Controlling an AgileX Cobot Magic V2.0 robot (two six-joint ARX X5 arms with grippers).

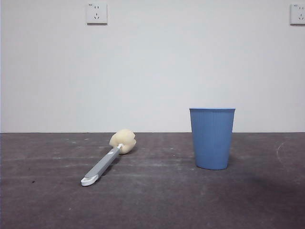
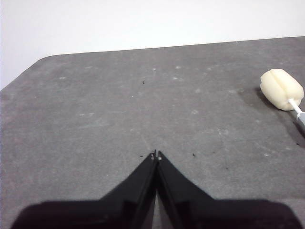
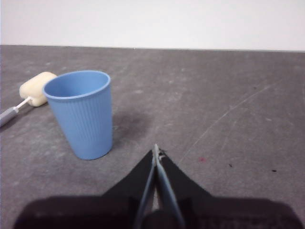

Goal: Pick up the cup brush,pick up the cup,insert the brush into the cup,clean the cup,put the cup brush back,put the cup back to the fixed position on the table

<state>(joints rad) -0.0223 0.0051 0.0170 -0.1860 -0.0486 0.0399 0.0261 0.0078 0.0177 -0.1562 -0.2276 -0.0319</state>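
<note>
The cup brush (image 1: pixel 108 160) lies flat on the table (image 1: pixel 152 200), left of centre, its cream sponge head toward the back wall and its white looped tip toward the front. The blue ribbed cup (image 1: pixel 212 137) stands upright to the right of it. My left gripper (image 2: pixel 156 153) is shut and empty, well away from the sponge head (image 2: pixel 281 89). My right gripper (image 3: pixel 156 149) is shut and empty too, a short way from the cup (image 3: pixel 83 112), with the brush head (image 3: pixel 37 88) beyond it. Neither gripper appears in the front view.
A plain white wall with two sockets (image 1: pixel 96 13) rises behind the table. The table's rounded far corner (image 2: pixel 40 62) shows in the left wrist view. Faint pale scratches (image 3: pixel 228 114) mark the surface near the right gripper.
</note>
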